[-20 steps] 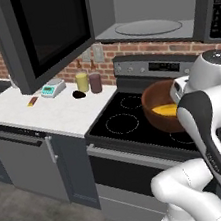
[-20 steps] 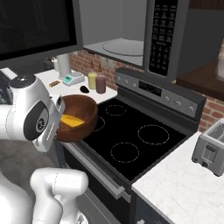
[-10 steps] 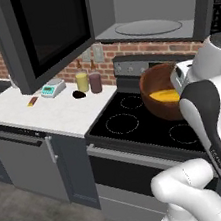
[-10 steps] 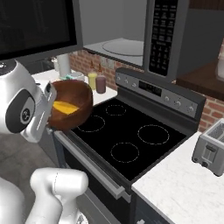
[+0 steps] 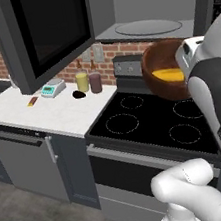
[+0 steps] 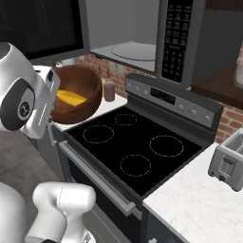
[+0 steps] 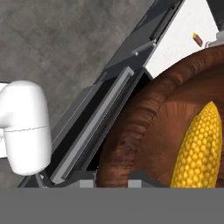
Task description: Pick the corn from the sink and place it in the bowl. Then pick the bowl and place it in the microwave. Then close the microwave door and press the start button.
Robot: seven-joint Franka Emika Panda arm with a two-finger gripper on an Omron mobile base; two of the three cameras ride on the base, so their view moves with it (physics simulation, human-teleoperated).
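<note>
Gripper (image 7: 111, 180) holds the bowl (image 5: 164, 71) by its rim, with the two fingers nearly shut, one on the outer wall and one on the inner side as far as I can judge from the hand view. From where I stand the bowl hangs in the air above the stove (image 5: 154, 120), tilted, a little below the open microwave (image 5: 150, 28), and the corn (image 5: 169, 75) lies inside it against the lower wall. I think the bowl is stiff and rather heavy for such a narrow grip at one edge, so it can swing or turn around the fingers if the arm moves fast. The wood looks smooth, so a slip is possible. The corn is light, hard and round, and it can roll out if the tilt grows, so the bowl should be made level before it goes in. The rim is the only good place to take hold, because the walls are too wide for the fingers. The fingertips themselves are cut off at the bottom of the hand view, and in both base views the fingers are hidden. The microwave door (image 5: 44, 32) stands open to the left, and the keypad (image 6: 178, 35) buttons are too small to read.
</note>
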